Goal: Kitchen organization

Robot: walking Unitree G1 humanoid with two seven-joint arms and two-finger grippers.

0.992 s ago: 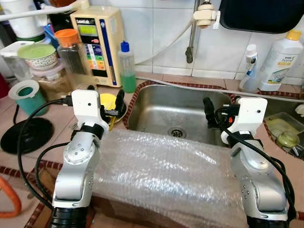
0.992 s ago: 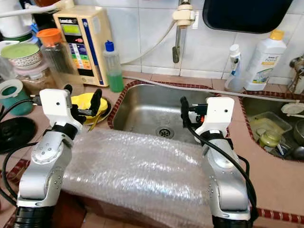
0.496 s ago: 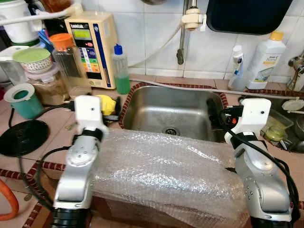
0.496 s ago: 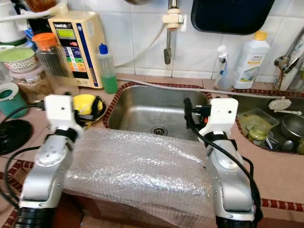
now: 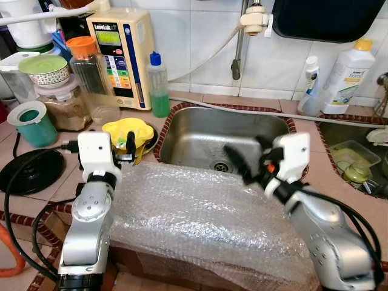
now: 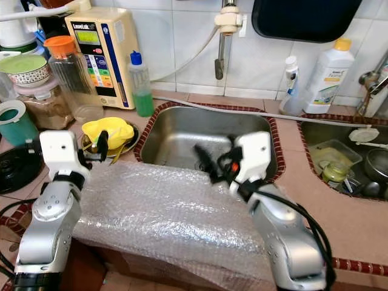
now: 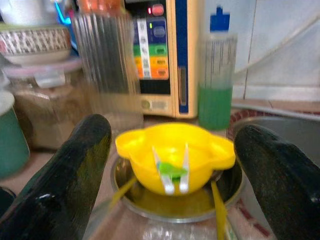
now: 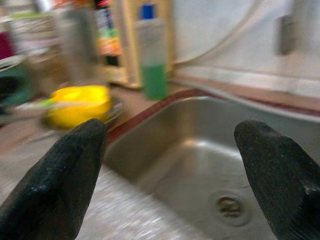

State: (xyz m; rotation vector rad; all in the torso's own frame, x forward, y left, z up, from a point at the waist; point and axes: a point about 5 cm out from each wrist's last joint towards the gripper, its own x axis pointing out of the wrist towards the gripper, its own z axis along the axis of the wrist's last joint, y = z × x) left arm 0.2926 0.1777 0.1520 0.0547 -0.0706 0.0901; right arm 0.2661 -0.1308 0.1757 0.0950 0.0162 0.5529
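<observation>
At lower left of the head view, the left arm rises with its left gripper (image 5: 121,148) spread wide, pointing at the yellow bowl (image 5: 127,131) in a metal dish, left of centre. The right arm angles in from lower right, its right gripper (image 5: 250,159) also spread, held over the front rim of the steel sink (image 5: 200,130) at centre. A bubble-wrapped bundle (image 5: 200,221) spans the counter's front edge between both arms. The sink basin offers open room.
</observation>
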